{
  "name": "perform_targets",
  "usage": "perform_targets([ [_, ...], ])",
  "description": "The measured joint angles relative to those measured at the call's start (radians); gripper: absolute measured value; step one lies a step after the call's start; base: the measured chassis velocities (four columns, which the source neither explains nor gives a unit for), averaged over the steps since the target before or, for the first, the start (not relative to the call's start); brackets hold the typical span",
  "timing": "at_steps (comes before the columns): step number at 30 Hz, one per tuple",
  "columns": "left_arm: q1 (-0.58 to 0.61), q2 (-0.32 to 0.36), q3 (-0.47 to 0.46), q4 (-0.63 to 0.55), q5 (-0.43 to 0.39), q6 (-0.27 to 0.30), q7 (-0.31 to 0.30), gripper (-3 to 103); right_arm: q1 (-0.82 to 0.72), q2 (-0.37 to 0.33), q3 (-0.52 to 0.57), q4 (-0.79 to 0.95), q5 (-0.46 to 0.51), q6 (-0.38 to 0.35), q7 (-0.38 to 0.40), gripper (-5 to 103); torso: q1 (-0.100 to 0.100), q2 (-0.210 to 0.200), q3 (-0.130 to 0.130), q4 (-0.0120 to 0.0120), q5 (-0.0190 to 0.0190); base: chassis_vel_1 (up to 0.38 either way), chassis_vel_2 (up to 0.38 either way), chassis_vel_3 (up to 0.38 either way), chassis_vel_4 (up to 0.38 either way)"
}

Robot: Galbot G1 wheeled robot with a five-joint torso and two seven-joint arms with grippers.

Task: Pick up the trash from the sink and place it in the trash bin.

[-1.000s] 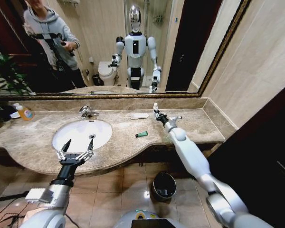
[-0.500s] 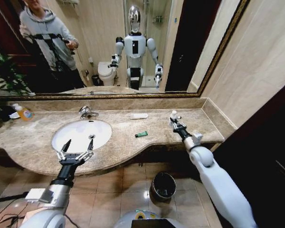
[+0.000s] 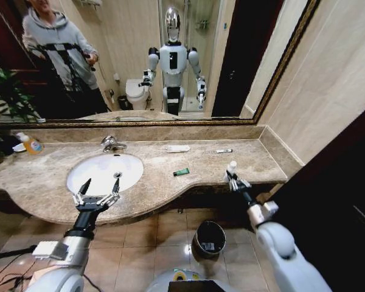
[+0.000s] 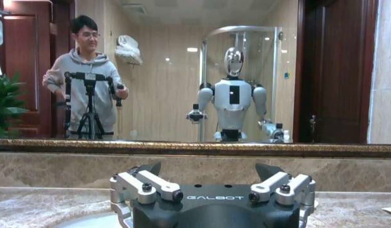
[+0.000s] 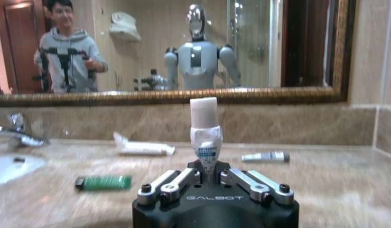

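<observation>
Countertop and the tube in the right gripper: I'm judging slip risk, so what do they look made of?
The countertop looks like polished beige marble: veined, glossy. The white-blue tube, held upright in the right gripper, looks like smooth soft plastic, pinched at its base.

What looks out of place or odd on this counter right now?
Litter lies loose on the marble countertop rather than in the basin: a green tube, a flat white packet and a thin white tube. The right pincer holds a white-blue tube upright. Nothing looks spilled or broken.
</observation>
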Motion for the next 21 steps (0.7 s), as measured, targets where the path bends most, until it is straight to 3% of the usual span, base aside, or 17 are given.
perform_targets([
  [8,0.000,0.000,0.000,0.000,0.000,0.000,0.000,100,-0.168,0.114,-0.026,-0.066,-0.125,0.130,-0.046,12,0.000,0.000,0.000,-0.0001,-0.0002,0.000,0.000,0.000,0.000],
  [21,0.000,0.000,0.000,0.000,0.000,0.000,0.000,100,-0.174,0.167,-0.083,-0.361,-0.154,0.249,-0.047,12,0.000,0.000,0.000,0.0000,-0.0001,0.000,0.000,0.000,0.000],
])
